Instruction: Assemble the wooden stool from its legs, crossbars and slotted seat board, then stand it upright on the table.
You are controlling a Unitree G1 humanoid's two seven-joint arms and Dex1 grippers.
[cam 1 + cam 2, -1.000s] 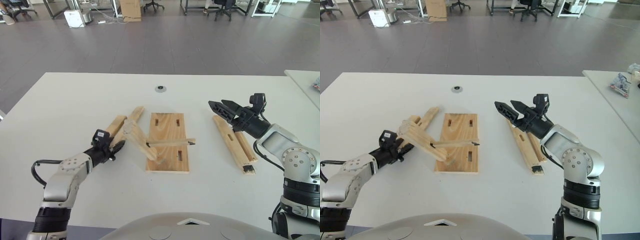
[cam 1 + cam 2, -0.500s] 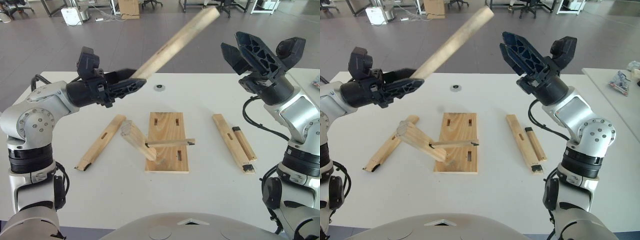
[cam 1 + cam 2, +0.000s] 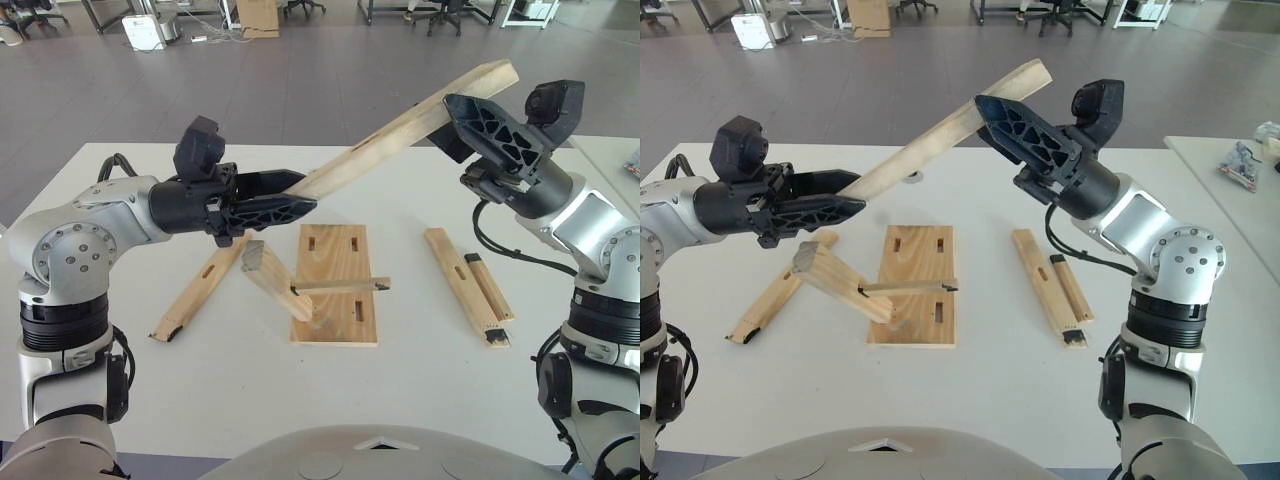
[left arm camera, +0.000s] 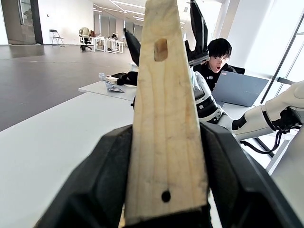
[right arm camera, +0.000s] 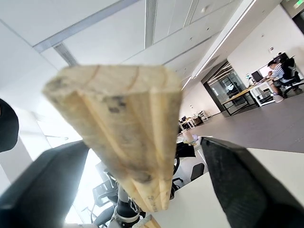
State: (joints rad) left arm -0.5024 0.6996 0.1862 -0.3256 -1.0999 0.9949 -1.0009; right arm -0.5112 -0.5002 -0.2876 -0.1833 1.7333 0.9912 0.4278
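Tilted lower than half a second ago, the leg (image 3: 380,150) is held aloft over the seat board (image 3: 335,255), its lower end clamped by the left gripper (image 3: 302,193), its upper end straddled by the right gripper (image 3: 446,122), fingers spread. Stiff, light wood is judged; flat faces are best pinched.

Open-plan office-like lab, grey floor (image 3: 290,90), rolling chairs (image 3: 447,14), white table (image 3: 110,200)

Pale bare-wood leg (image 3: 400,135), matt black plastic left tool (image 3: 305,193), smooth white table (image 3: 400,330)
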